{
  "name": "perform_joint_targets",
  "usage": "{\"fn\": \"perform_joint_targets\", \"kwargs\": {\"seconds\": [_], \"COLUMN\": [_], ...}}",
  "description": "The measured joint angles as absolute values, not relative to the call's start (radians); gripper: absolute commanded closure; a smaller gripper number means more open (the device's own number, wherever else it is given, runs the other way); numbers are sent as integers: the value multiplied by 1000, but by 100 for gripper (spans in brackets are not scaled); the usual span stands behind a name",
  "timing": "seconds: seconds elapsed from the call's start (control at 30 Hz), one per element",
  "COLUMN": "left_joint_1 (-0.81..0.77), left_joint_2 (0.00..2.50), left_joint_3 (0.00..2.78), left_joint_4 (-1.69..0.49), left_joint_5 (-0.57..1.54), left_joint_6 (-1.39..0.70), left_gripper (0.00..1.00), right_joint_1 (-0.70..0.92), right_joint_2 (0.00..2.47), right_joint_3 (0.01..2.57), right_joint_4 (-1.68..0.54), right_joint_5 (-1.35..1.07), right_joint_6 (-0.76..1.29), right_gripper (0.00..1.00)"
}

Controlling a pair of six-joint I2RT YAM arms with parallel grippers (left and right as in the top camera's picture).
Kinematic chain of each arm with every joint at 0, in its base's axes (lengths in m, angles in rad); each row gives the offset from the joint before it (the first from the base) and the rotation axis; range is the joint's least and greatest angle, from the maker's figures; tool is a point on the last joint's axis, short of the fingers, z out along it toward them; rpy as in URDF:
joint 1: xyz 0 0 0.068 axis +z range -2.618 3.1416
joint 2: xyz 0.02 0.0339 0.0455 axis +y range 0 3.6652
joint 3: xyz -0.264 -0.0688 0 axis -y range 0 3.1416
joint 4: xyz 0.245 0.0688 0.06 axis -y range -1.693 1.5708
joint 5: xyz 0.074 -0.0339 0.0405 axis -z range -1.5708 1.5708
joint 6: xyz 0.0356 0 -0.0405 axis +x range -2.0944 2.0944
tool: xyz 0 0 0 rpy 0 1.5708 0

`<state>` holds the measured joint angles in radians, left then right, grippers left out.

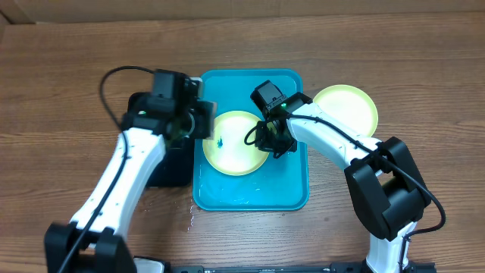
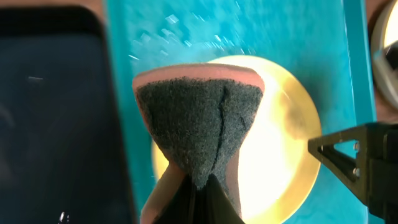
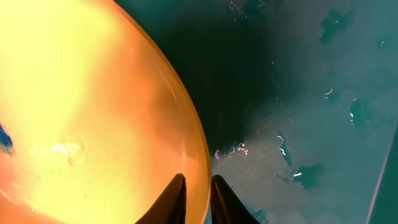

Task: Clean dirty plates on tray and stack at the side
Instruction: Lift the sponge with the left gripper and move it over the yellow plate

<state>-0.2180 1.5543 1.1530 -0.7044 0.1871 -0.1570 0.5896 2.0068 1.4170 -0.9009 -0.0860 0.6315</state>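
Wooden tabletop (image 1: 424, 45) carried the turquoise tray (image 1: 292, 193), and a yellow-green plate (image 1: 235, 155) lay in its middle, a dark blue smudge (image 1: 220, 141) on its left part. The right gripper (image 3: 198, 178) pinched that plate's right rim. The left gripper (image 2: 199, 190), clamped on a sponge (image 2: 199, 118), hung over the plate's left edge. A second yellow-green plate (image 1: 350, 106) sat on the table beside the tray's right rim; a black tray (image 2: 56, 124) lay to the left.
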Motion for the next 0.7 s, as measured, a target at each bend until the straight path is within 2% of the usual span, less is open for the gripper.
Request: {"fn": "perform_joint_targets", "kwargs": {"seconds": [0.17,0.23,0.3,0.57,0.7], "left_joint_1": [-269,-273,-274,-273,-274], "left_joint_2": [1639,1657,1666,1666,1666], "left_joint_3": [1153,1153,1153,1153,1153], "left_joint_4": [-670,-661,-654,-597,-594], "left_joint_5": [187,184,183,179,168], "left_joint_6": [-163,-170,-178,-183,-184], "left_gripper": [96,96,96,96,96], "right_joint_1": [590,590,590,590,590], "right_joint_2": [2007,2007,2007,2007,2007], "right_joint_3": [1417,1417,1417,1417,1417], "right_joint_4": [-900,-901,-900,-849,-854], "right_joint_5": [-91,-94,-97,-98,-98], "right_joint_6": [632,633,628,632,632], "right_gripper": [84,74,69,71,84]}}
